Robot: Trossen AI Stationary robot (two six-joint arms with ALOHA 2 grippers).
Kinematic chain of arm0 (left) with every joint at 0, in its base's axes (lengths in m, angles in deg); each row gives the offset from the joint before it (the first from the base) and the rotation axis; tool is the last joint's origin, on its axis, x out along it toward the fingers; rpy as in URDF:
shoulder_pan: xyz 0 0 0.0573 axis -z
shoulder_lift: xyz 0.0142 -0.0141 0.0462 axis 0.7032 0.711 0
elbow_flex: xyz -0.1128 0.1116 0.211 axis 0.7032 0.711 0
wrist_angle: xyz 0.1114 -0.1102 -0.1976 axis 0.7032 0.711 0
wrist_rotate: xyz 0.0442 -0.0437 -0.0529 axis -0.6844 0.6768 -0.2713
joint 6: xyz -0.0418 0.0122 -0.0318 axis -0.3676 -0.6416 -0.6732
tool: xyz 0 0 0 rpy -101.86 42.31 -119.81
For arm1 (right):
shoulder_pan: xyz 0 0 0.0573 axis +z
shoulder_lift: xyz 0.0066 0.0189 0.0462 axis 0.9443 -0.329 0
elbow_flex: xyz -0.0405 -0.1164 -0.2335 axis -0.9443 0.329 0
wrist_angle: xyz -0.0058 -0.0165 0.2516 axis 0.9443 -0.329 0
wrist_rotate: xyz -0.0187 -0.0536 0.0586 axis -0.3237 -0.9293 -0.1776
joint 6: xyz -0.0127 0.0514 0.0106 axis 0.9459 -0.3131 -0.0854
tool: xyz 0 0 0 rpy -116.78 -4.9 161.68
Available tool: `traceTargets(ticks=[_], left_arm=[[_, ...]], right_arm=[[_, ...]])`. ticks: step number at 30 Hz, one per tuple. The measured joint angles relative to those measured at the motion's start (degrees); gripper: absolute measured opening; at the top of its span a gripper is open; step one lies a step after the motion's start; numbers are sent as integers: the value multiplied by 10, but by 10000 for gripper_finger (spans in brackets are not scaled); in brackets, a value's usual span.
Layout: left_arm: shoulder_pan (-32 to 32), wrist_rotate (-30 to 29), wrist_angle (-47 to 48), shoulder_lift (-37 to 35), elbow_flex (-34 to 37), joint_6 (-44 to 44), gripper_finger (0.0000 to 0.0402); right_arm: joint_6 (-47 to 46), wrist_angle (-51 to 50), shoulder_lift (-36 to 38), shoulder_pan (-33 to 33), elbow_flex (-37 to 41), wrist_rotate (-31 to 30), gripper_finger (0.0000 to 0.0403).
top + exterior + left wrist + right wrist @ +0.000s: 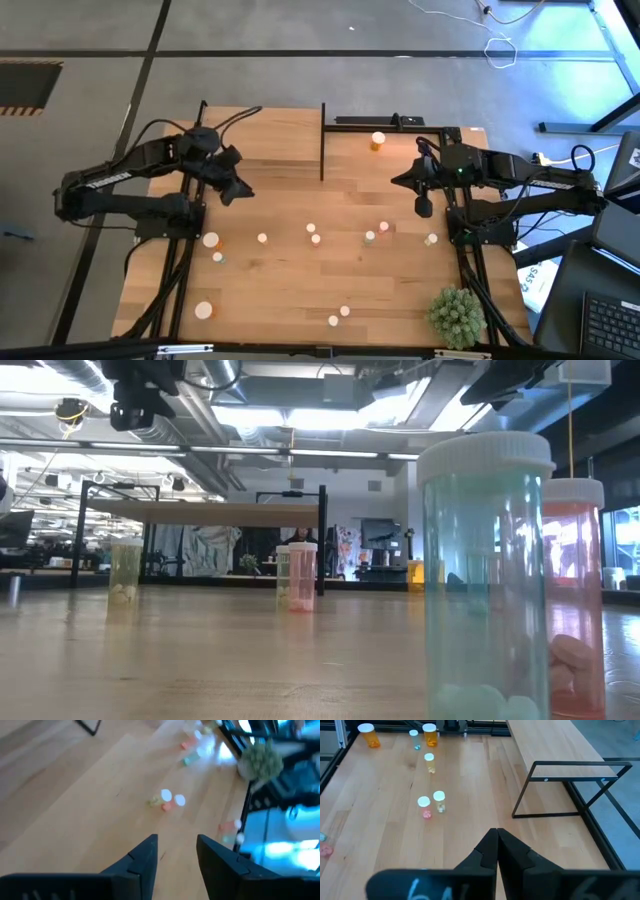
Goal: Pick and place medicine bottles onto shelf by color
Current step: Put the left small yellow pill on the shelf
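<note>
Several small medicine bottles with white caps stand scattered over the wooden table, among them a pair (313, 234) near the middle and an orange one (210, 240) at the left. One orange bottle (378, 141) stands beside the light wooden shelf (410, 135) at the far edge. My left gripper (177, 855) hovers open above the table's left part, with nothing between its fingers. My right gripper (496, 845) hovers shut and empty above the right part, next to the shelf (555, 745). In the low view a pale green bottle (488, 570) and a reddish one (575, 600) stand close to the camera.
A spiky green plant ball (457, 315) sits at the near right corner. A black upright post (322, 140) marks the shelf's right end, and its black frame (570, 790) stands on the table. Bare wood lies between the two arms.
</note>
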Motion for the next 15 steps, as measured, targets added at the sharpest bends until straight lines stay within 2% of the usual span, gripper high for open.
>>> traceTargets(ticks=[8, 15], left_arm=[[77, -4, 23, 3, 0, 98, 129], [167, -87, 28, 31, 1, 142, 129]], right_arm=[[0, 0, 0, 0, 0, 0, 13], [14, 0, 0, 0, 0, 0, 13]])
